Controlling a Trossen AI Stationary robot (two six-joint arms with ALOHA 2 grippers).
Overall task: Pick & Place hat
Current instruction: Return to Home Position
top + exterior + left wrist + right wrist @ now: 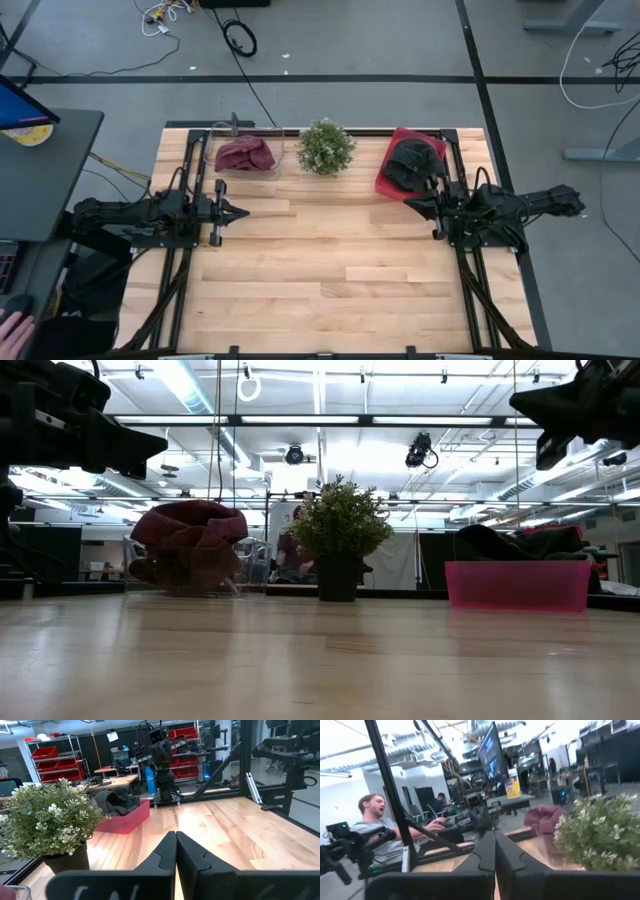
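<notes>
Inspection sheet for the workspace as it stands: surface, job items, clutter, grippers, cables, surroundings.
Surface: wood table, no spills seen.
Job's things: black caps in red bin; maroon fabric in clear bin.
Clutter: plant between the bins.
Grippers: left gripper shut, empty, at left side; right gripper shut, empty, beside red bin.
Cables: black cable on floor beyond table.
Surroundings: person seated at a desk; monitor left of table.
</notes>
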